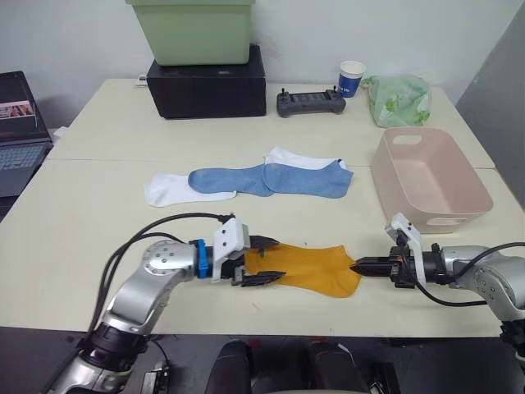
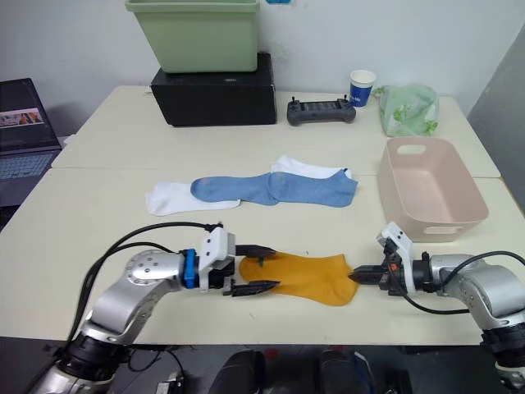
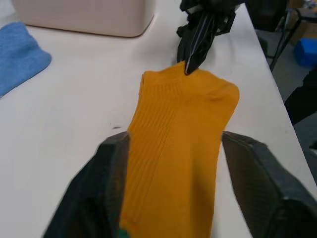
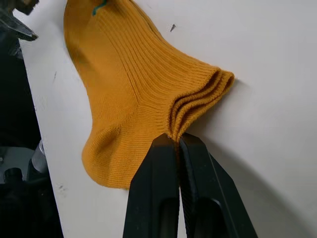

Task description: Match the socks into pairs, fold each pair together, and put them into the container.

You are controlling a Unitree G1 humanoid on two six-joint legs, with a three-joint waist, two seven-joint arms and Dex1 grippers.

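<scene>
While my right gripper [image 1: 356, 266] was pinched tight on the cuff edge of the mustard-orange socks [image 1: 316, 267], my left gripper [image 1: 271, 260] sat at the other end with its fingers spread wide, one on each side of the toe and not closed on anything. From the right wrist you could see several layers of ribbed cuff stacked up right at my fingertips [image 4: 171, 148], so it looked like the two orange socks lay one on top of the other, flat on the surface [image 1: 98, 230] near the front edge. A small green mark showed near the toe end.

Further back, the two light blue socks [image 1: 271, 180] lay end to end in the middle of the surface, overlapping a bit, with the white socks [image 1: 168, 188] poking out from under them, one at the left end and one behind.

On my right stood the pink container [image 1: 428, 177], just behind my right gripper and only a little apart from the blue socks. At the far side were a green bin [image 1: 194, 30] on a black box [image 1: 207, 84], a black controller [image 1: 310, 103], a paper cup [image 1: 352, 79] and a leaf-print plastic bag [image 1: 398, 99]. A laptop [image 1: 18, 131] sat off to the left.
</scene>
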